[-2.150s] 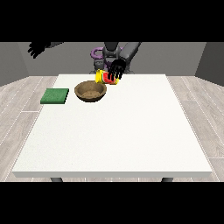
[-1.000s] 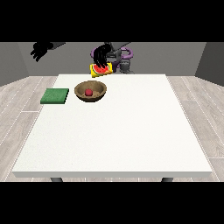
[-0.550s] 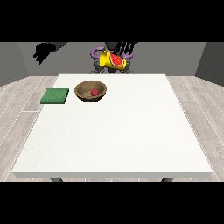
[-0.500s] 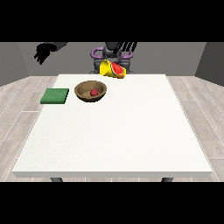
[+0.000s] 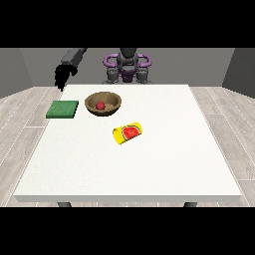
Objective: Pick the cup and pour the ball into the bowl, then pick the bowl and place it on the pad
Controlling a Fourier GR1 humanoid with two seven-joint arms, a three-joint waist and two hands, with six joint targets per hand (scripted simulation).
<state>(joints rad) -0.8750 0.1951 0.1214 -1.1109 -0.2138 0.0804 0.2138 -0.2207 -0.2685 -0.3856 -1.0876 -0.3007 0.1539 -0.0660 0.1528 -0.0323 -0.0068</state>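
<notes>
Hand at the view's left (image 5: 62, 75) hanging above the pad (image 5: 63, 109).

The hand at the view's left (image 5: 62, 75) hangs in the upper left, its fingers pointing downward.

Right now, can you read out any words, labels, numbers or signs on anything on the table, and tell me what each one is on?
No readable text anywhere.
Yellow cup, lying on its side: a red watermelon-slice picture only, no letters.
Wooden bowl with the red ball: unmarked.
Green pad: unmarked.
White table: unmarked.
</notes>
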